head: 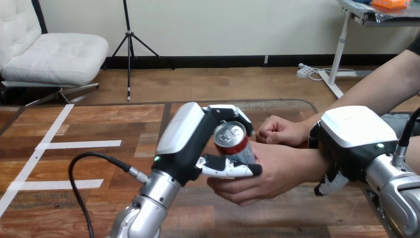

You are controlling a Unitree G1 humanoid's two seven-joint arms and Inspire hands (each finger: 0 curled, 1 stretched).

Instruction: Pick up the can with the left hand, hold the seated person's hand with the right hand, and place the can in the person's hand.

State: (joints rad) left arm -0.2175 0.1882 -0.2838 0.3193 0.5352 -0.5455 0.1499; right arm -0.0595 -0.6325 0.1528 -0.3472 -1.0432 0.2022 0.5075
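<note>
Left hand [189, 145]: fingers and thumb curled round can [232, 141]. Can sits against the palm of the person's hand [272, 172], just right. Right hand [352, 135]: clasped over person's wrist [309, 166], fingers wrapping under. Table [99, 166] lies open left of the left hand.

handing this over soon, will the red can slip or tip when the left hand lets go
The can looks rigid metal with a smooth wall, so probably slippery. It leans tilted in the left hand, so it may tip or roll on the person's open hand.
</note>
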